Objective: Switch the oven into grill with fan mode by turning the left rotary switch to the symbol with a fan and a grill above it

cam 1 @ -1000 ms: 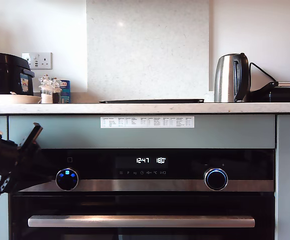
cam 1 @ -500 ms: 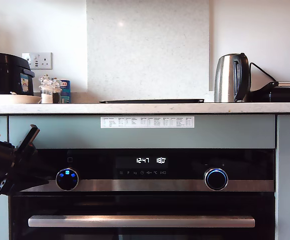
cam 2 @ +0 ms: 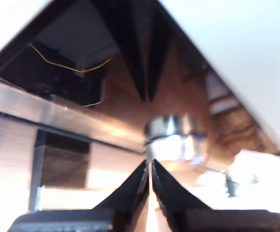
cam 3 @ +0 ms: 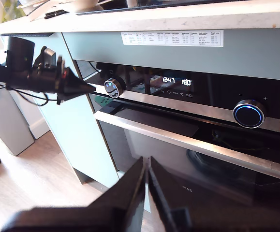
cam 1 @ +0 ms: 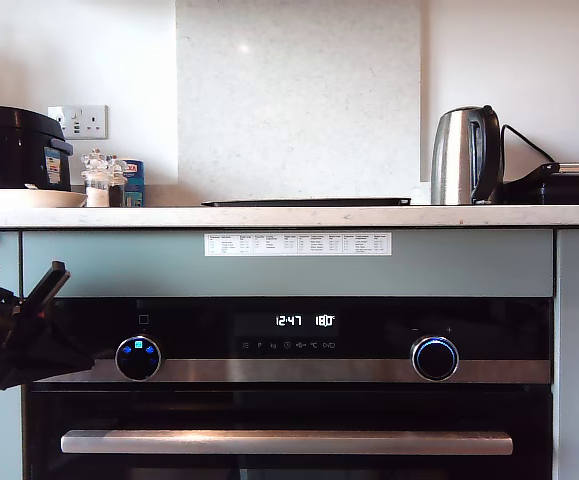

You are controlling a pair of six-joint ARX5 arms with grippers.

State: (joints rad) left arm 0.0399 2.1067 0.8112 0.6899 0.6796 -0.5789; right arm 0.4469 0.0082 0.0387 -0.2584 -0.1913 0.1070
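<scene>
Pointing at the left rotary switch (cam 1: 138, 357) from the exterior view's left, my first gripper (cam 1: 64, 345) holds its jaws closed and empty, tips short of the knob. Black, chrome-rimmed, with blue icons, the switch sits on the oven (cam 1: 289, 400) below the counter (cam 1: 269, 216). Two knobs show. My second gripper (cam 3: 146, 175) hangs closed, empty, well apart.

The pale worktop (cam 1: 299, 216) carries a steel kettle (cam 1: 462, 156), a dark flat tray (cam 1: 305, 202), possibly spice jars (cam 1: 96, 178).
</scene>
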